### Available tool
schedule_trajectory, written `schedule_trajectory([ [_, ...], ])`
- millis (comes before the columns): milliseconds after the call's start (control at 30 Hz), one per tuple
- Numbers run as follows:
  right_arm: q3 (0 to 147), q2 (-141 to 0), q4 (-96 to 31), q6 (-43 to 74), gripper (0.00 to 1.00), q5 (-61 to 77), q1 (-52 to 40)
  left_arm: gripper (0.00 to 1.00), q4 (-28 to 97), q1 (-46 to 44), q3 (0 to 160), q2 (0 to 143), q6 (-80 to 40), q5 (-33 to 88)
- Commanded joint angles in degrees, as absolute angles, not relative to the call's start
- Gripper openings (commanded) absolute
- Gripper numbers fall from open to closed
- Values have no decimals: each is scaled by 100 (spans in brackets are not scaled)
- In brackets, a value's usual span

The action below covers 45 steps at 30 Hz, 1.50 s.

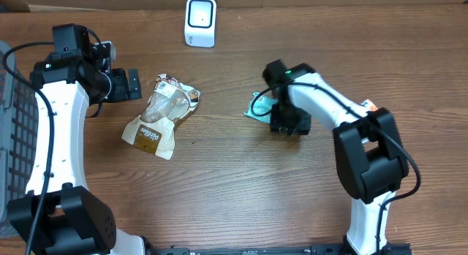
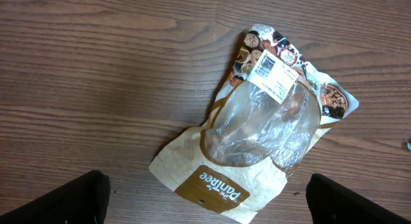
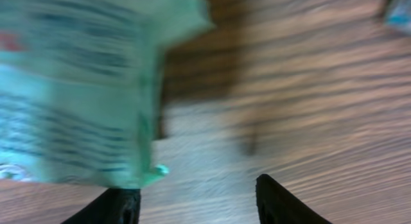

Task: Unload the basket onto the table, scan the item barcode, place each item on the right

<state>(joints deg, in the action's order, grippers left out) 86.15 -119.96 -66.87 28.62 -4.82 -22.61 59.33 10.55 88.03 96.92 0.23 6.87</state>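
Nothing looks scanned yet — the teal packet (image 1: 258,105) lies on the table (image 1: 219,182), well short of the scanner (image 1: 200,21). Your right gripper (image 3: 199,185) hangs over it, jaws parted and empty; your left gripper (image 1: 131,85) gapes wide by the bread bag (image 2: 257,121)

Two packets (image 1: 162,112) (image 1: 260,106), one scanner (image 1: 200,21)

Bare table (image 1: 234,182) lay open between the bread bag (image 1: 162,116) and teal packet (image 1: 259,104) — a clear lane toward the scanner (image 1: 200,21). A grey basket (image 1: 11,138) blocked the left edge.
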Motion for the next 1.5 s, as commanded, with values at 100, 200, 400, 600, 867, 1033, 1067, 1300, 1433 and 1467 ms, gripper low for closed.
schedule_trajectory([
  [100,8914,-11601,-6523,2220,57,899,-1767,100,5933,1081,8888,9625,128,709],
  [200,8914,-11264,-6475,2222,57,1157,-1498,100,5933,1081,8888,9625,130,709],
  [400,8853,-11133,-6010,2231,59,1608,-1109,100,5933,1081,8888,9625,128,709],
  [600,8458,-11472,-5293,2550,52,1940,-1157,100,5933,1081,8888,9625,128,709],
  [867,8114,-12001,-4858,2858,46,2021,-1166,100,5933,1081,8888,9625,128,709],
  [1033,7765,-12003,-4335,3028,39,2165,-1168,100,5933,1081,8888,9625,128,709],
  [1067,7706,-12003,-4219,3026,38,2204,-1168,100,5933,1081,8888,9625,130,709],
  [1300,7489,-12003,-3732,3013,4,2429,-1166,100,5933,1081,8888,9625,128,709],
  [1433,7533,-11977,-3765,2840,4,2504,-1164,100,5933,1081,8888,9625,128,707],
  [1467,7581,-11937,-3809,2714,4,2624,-1149,100,5931,1081,8888,9625,130,709],
])
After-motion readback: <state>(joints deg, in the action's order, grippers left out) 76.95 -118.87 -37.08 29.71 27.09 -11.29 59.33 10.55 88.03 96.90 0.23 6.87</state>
